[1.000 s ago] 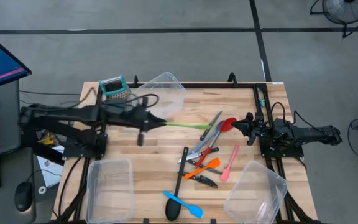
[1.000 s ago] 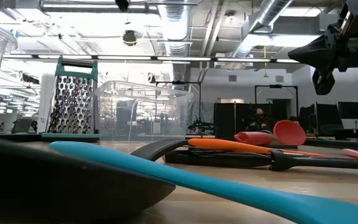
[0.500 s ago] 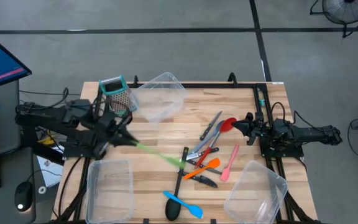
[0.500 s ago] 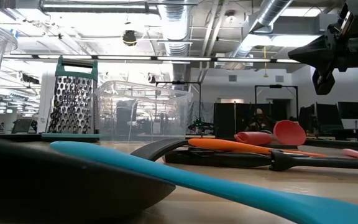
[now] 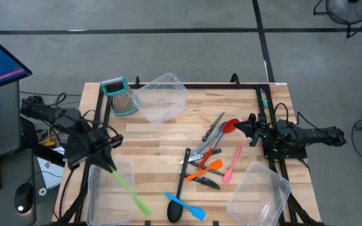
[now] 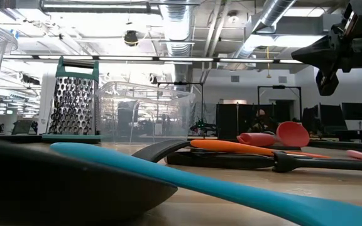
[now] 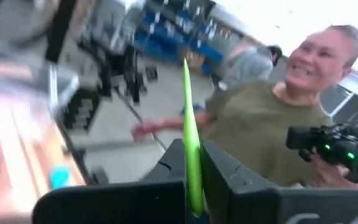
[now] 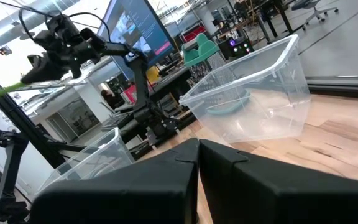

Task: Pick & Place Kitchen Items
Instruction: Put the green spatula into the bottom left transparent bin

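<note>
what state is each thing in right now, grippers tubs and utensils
left gripper: shut on the green spatula, over the near left tub
green spatula: held, slanting across that tub
right gripper: shut, empty, at the table's right edge
near left tub: upright
far tub: upright
right tub: tilted at the table's corner
box grater: standing
blue spatula: lying flat

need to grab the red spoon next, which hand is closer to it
Right. The right hand waits shut just beside the red spoon, at the table's right edge. The left hand is far across the table, shut on the green spatula over a clear tub.
</note>
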